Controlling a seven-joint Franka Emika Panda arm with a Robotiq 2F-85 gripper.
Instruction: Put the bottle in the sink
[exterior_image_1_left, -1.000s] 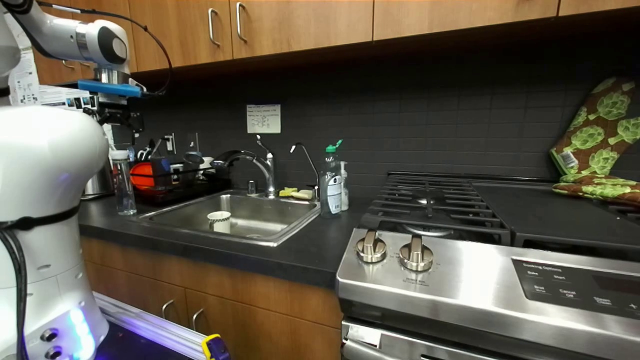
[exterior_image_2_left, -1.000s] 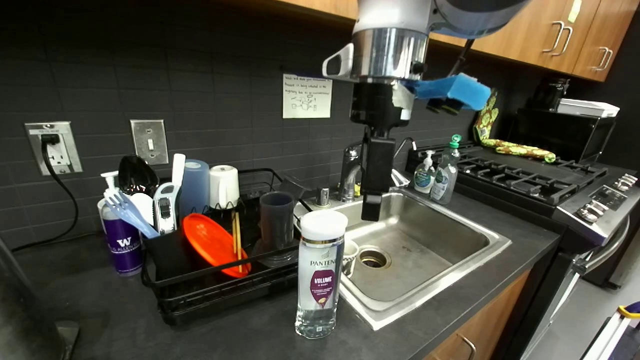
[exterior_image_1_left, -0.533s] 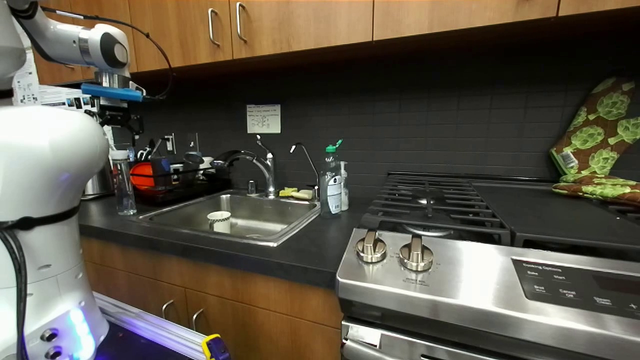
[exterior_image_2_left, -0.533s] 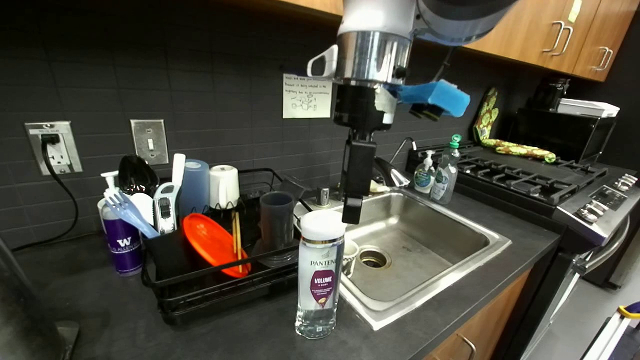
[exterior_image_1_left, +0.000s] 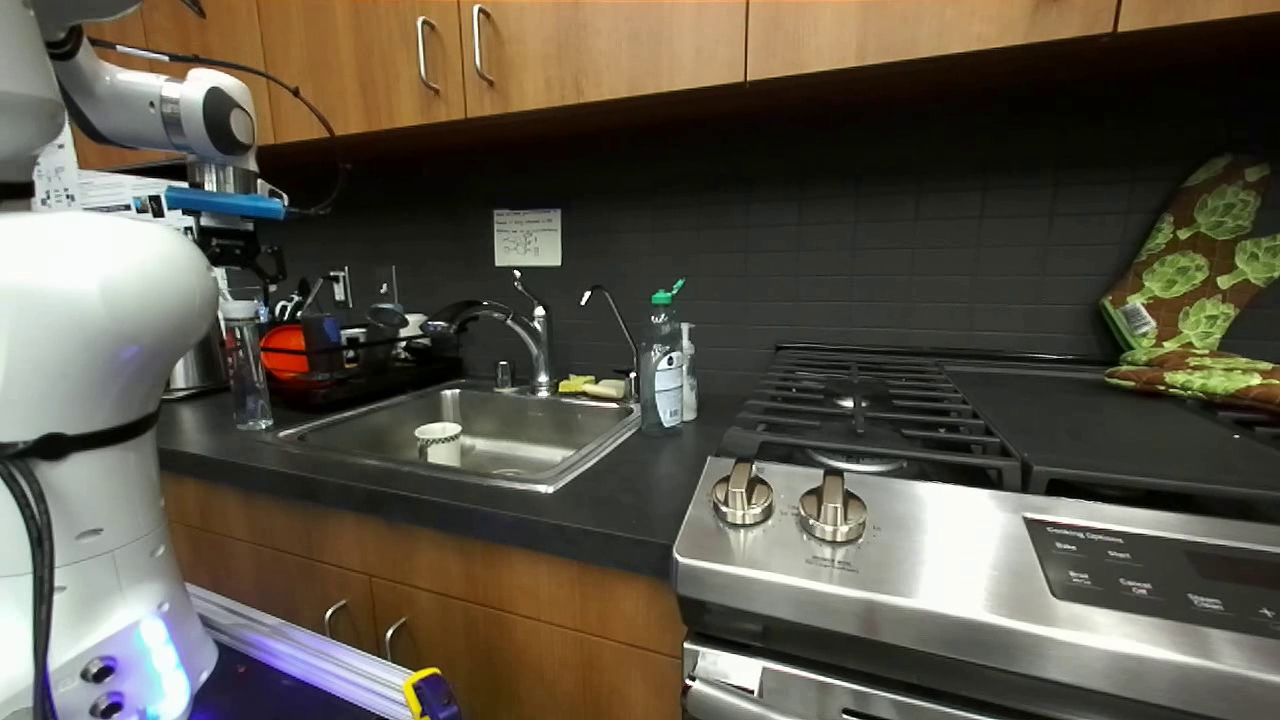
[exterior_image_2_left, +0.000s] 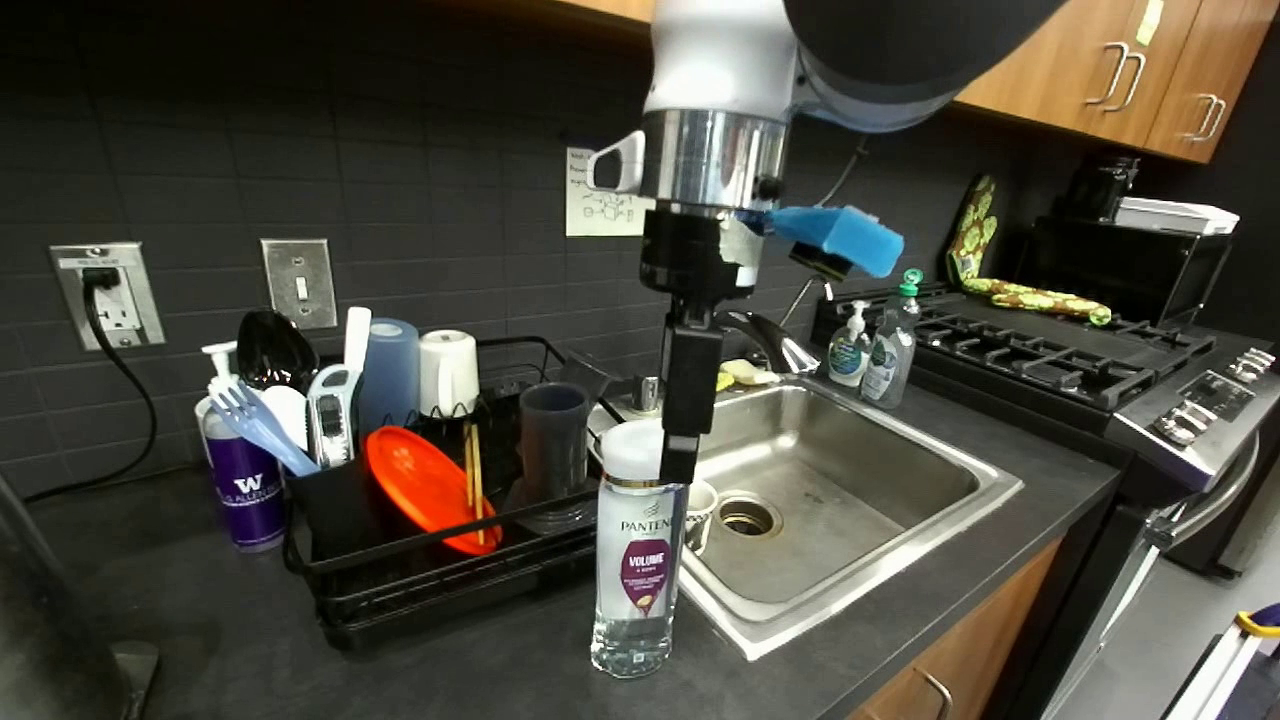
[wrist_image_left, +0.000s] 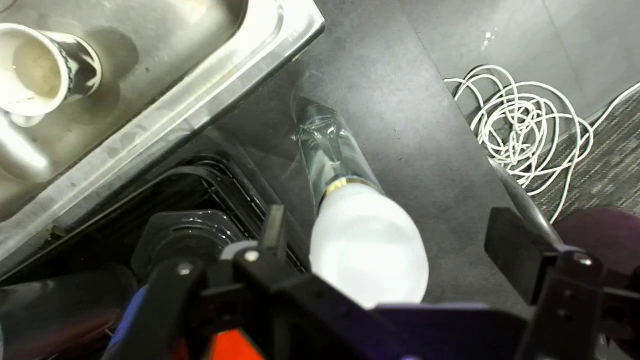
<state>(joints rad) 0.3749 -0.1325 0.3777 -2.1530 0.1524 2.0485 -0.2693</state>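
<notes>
Clock centred on sink (exterior_image_2_left: 840, 515), left to right: one dish rack (exterior_image_2_left: 450, 595) sitting at 9. One Pantene bottle (exterior_image_2_left: 637, 560) standing upright on counter (exterior_image_2_left: 490, 660) at 8, probably slick, stiff, weight depending on fill; wanting mid-body hold below white cap (exterior_image_2_left: 630, 453). Gripper (wrist_image_left: 392, 242) hovering at cap, jaws spread, holding nothing. One white mug (exterior_image_2_left: 702, 511) standing inside sink at 9. One pump soap bottle (exterior_image_2_left: 848, 357), one green-capped dish-soap bottle (exterior_image_2_left: 890, 350) standing toward 1.
</notes>
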